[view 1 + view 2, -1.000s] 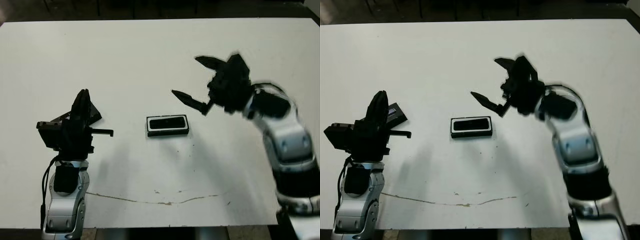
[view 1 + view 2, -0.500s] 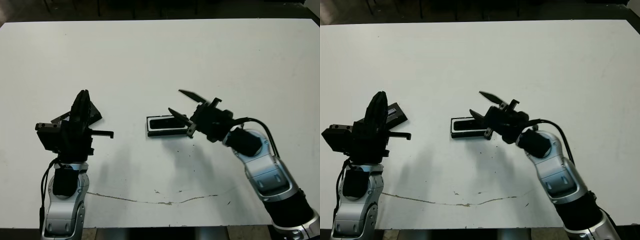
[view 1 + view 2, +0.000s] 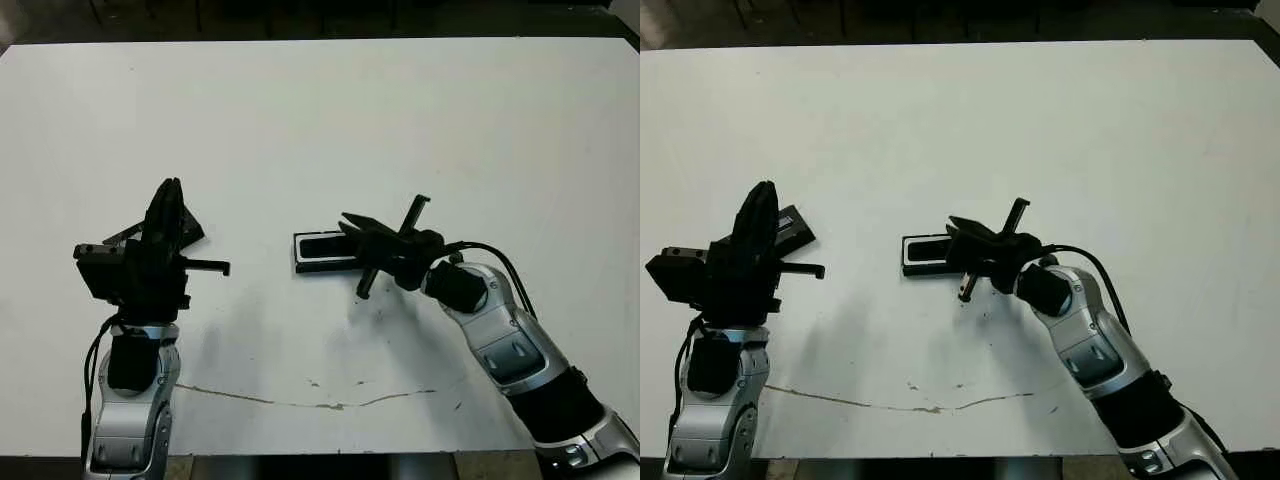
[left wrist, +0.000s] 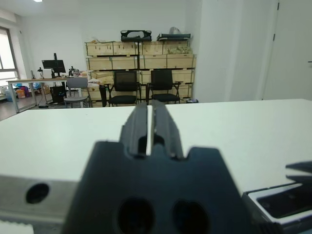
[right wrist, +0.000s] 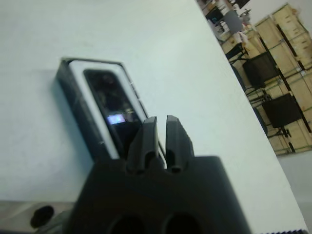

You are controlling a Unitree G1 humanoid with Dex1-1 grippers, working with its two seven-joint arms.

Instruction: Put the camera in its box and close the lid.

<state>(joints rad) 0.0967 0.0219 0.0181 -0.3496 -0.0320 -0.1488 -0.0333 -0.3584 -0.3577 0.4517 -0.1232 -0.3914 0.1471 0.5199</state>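
Room: beyond the far edge of the table, the left wrist view is showing white walls, a stack of wooden crates [image 4: 141,48], black office chairs [image 4: 124,87] and a desk with a monitor [image 4: 53,65] by a window.
Table [image 3: 320,110]: a white top is filling nearly the whole head view; a thin brownish crack or scuff line [image 3: 320,400] is running across it between the box and the near edge, with a few small dark specks near it.
Right arm: the silver and black arm is reaching in from the near right corner toward the box.
Left arm: it is standing upright to the left of the box, well apart from it.
Box [image 3: 320,262]: the shallow black tray with white lining is lying flat near the middle of the table, uncovered.
Lid [image 3: 792,226]: a flat black piece is lying to the left of the box, partly hidden behind the left gripper.
Camera [image 5: 113,105]: the black device is sitting inside the box, a small bluish-white glow showing on its upper face.
Right gripper [image 3: 362,232]: it is hovering over the right end of the box, fingers [image 5: 147,141] pressed together, holding nothing.
Left gripper [image 4: 150,127]: fingers pressed together with only a thin slit between, pinching nothing.
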